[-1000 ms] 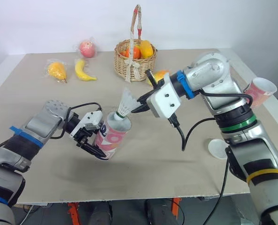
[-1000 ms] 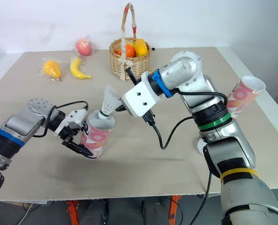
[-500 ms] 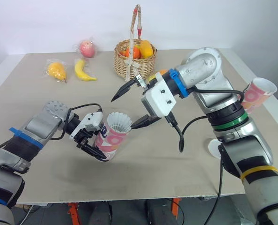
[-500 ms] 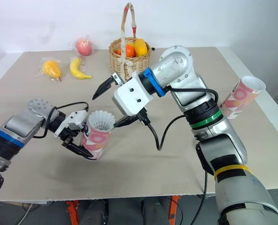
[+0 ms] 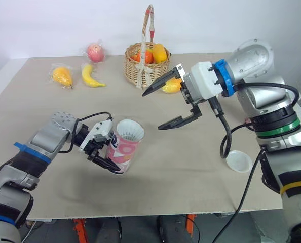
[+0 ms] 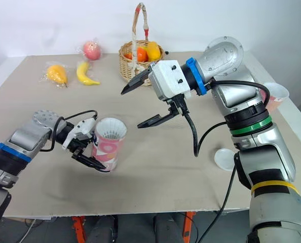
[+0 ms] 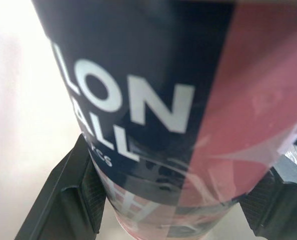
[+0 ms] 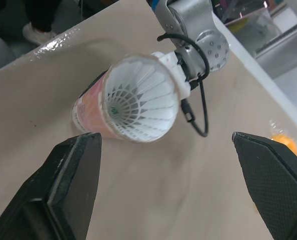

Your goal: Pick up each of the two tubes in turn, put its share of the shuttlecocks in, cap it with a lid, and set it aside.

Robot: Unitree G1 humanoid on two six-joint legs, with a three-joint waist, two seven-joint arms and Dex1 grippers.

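A pink and white tube (image 5: 124,148) is tilted just above the table, and my left gripper (image 5: 103,147) is shut on its side. In the left wrist view the tube (image 7: 163,110) sits between both fingers (image 7: 63,195). A white shuttlecock (image 8: 138,102) is inside the tube, its feathers at the mouth. My right gripper (image 5: 151,111) hovers open and holds nothing, up and to the right of the tube's mouth. A second tube (image 6: 277,93) stands at the table's right edge behind my right arm. A white lid (image 5: 239,161) lies flat near the front right.
A wicker basket (image 5: 145,63) of fruit stands at the back centre. A banana (image 5: 91,76), a wrapped yellow fruit (image 5: 62,76) and a wrapped apple (image 5: 94,51) lie at the back left. Another yellow fruit (image 5: 171,85) lies behind my right gripper.
My right gripper let the shuttlecock go into the tube, opened wide and drew back to the right. The left gripper kept the tube in about the same place.
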